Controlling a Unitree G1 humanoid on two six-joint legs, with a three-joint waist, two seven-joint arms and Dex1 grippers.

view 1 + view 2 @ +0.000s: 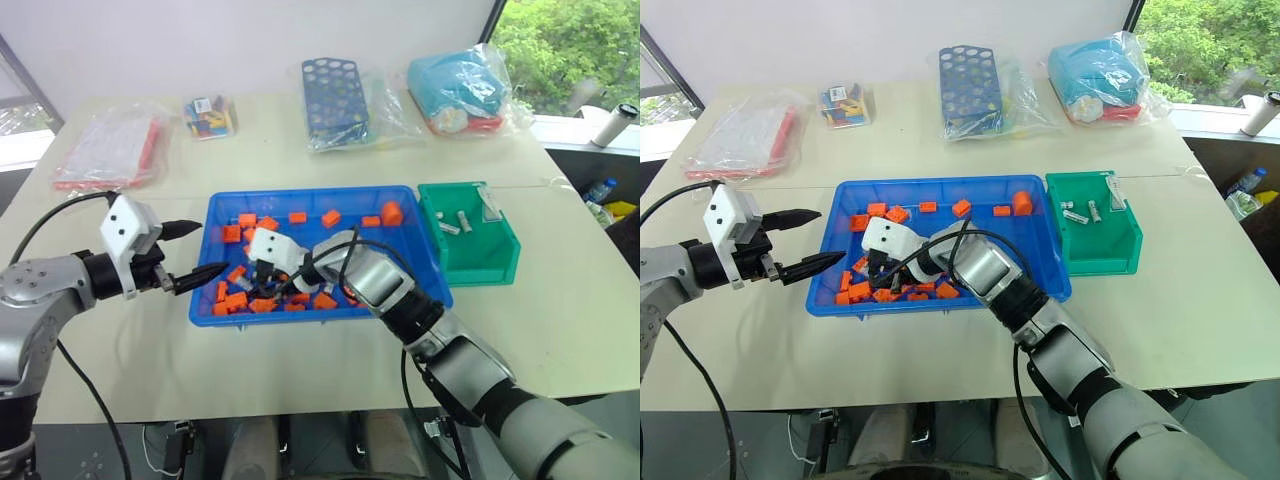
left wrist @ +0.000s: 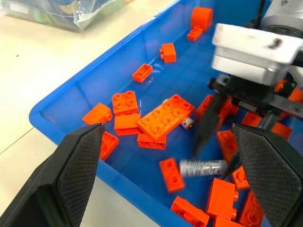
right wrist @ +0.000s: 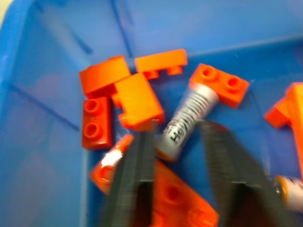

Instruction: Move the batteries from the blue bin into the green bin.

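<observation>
Down at the near left corner of the blue bin [image 1: 420, 262], your right claw [image 1: 264, 285] is reaching in among the orange bricks [image 1: 236, 299]. Its two black fingers [image 3: 137, 175] stand either side of a silver battery [image 3: 184, 124], whose far end lies against a small orange brick [image 3: 218, 84]. You can see a sliver of space between the battery and the fingers in the right wrist view, so you cannot tell whether the grip has actually closed on it. From the left wrist view the same battery [image 2: 202, 167] lies flat on the bin floor beside the fingertips, with another small battery [image 2: 188, 124] tucked against a long brick [image 2: 165, 116] just beyond it.

Your left claw [image 1: 193, 251] hangs just outside the left wall of the blue bin, above the surface [image 1: 560, 300], with its fingers spread apart and nothing between them. It points across toward the bin.

To the right of the blue bin, touching its right end, sits the green bin [image 1: 478, 262]. Several batteries [image 1: 449, 227] already lie on its floor toward the far side.

Along the far edge of the surface you have a dark-blue rack with round holes [image 1: 335, 100] in a clear bag, a bag of blue cloth [image 1: 460, 90] to its right, a small box of coloured pieces [image 1: 210, 117], and a flat red-and-white packet [image 1: 108, 150] at far left.
</observation>
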